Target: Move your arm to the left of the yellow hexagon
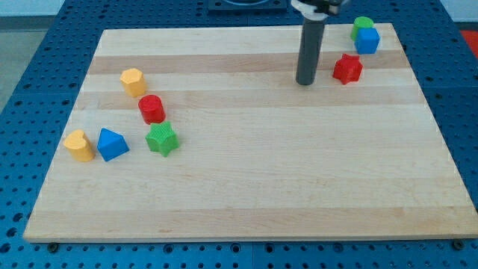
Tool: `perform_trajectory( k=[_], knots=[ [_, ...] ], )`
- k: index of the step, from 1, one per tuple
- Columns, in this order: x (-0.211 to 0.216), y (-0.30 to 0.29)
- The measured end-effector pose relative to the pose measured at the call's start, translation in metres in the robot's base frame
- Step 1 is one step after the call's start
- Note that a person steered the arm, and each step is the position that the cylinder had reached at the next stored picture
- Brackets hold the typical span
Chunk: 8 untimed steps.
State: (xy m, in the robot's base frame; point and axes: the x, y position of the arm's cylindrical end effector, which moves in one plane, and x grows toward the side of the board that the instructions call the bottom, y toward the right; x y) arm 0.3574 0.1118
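Note:
The yellow hexagon sits on the wooden board at the view's upper left. My tip rests on the board far to the right of it, in the upper right part, just left of a red star. The rod rises straight up from the tip to the view's top edge. A red cylinder stands just below and right of the yellow hexagon.
A green star, a blue triangular block and a yellow heart-shaped block lie at the left. A blue cube touches a green block at the top right corner. Blue pegboard surrounds the board.

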Motion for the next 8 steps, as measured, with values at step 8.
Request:
perform_trajectory(
  k=[8],
  knots=[
    [-0.074, -0.289]
  ],
)
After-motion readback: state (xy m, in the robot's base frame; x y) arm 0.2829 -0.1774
